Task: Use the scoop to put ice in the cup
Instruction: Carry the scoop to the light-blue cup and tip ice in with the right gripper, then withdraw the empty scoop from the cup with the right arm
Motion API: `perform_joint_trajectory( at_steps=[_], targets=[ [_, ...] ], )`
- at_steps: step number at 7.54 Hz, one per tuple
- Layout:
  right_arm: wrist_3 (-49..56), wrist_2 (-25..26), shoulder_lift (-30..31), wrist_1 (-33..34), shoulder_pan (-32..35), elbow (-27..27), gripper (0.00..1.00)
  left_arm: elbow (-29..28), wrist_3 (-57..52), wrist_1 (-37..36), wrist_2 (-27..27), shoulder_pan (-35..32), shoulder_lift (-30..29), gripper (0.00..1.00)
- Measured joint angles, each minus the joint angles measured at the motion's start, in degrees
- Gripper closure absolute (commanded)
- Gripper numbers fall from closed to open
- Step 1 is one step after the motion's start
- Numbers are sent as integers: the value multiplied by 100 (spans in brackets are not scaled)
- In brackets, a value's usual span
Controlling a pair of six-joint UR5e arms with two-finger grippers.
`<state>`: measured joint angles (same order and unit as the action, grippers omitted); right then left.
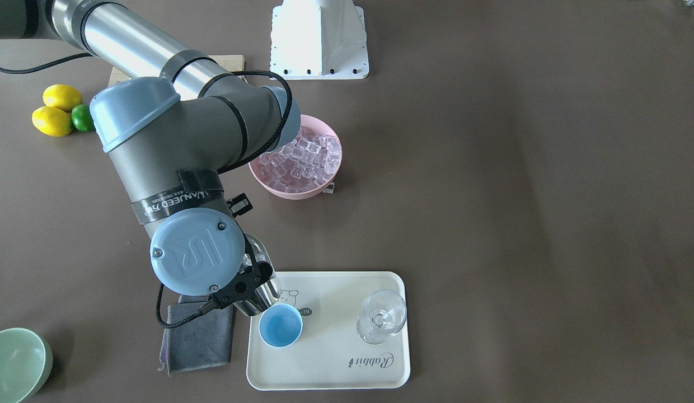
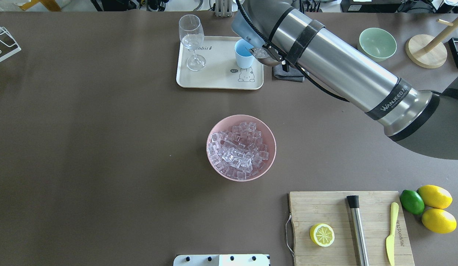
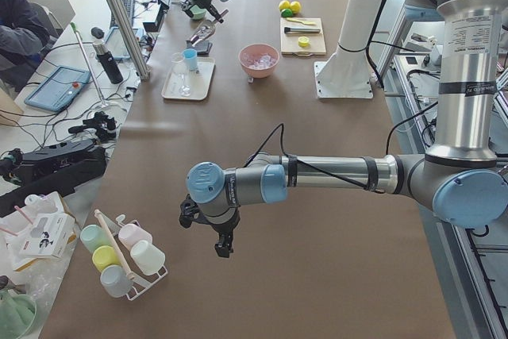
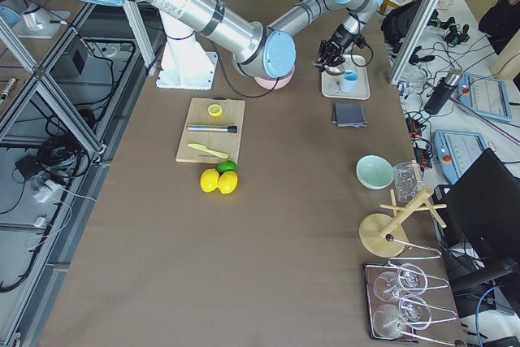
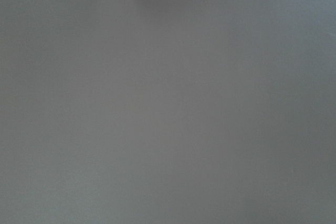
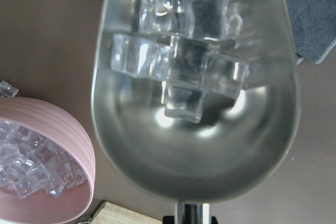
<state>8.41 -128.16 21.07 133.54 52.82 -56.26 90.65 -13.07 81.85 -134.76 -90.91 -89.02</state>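
Note:
My right gripper (image 1: 251, 281) is shut on the handle of the steel scoop (image 1: 266, 296). It holds the scoop just beside the rim of the light-blue cup (image 1: 280, 326), over the tray's corner. The right wrist view shows the scoop (image 6: 194, 145) with several clear ice cubes (image 6: 181, 61) in its trough. The cup (image 2: 244, 53) stands on the cream tray (image 1: 336, 364), and its blue inside looks empty. More ice (image 2: 238, 149) fills the pink bowl (image 2: 214, 127) at mid-table. My left gripper (image 3: 222, 240) hangs over bare table far from these; I cannot tell if it is open.
A stemmed glass (image 1: 382, 316) stands on the tray beside the cup. A grey cloth (image 1: 196, 341) lies under the right wrist. A green bowl (image 2: 377, 43), and a cutting board (image 2: 347, 229) with a lemon half, steel cylinder and knife, lie on the robot's right.

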Motion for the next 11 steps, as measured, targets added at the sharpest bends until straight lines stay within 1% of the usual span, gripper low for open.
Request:
perform_joint_trajectory(
  at_steps=[3,6,8,11],
  targets=[
    [373,94,-323,184,0,520,100,-105,486,11,-2,-74,-28,2],
    [575,218,-646,191,0,1123,100,-198,574,71,5,-67,-71,2],
    [604,244,-740,189,0,1278,100,-209,591,76,9,-66,-78,2],
    [623,252,-723,183,18,1221,100,-214,598,76,11,-59,-80,2]
  ],
)
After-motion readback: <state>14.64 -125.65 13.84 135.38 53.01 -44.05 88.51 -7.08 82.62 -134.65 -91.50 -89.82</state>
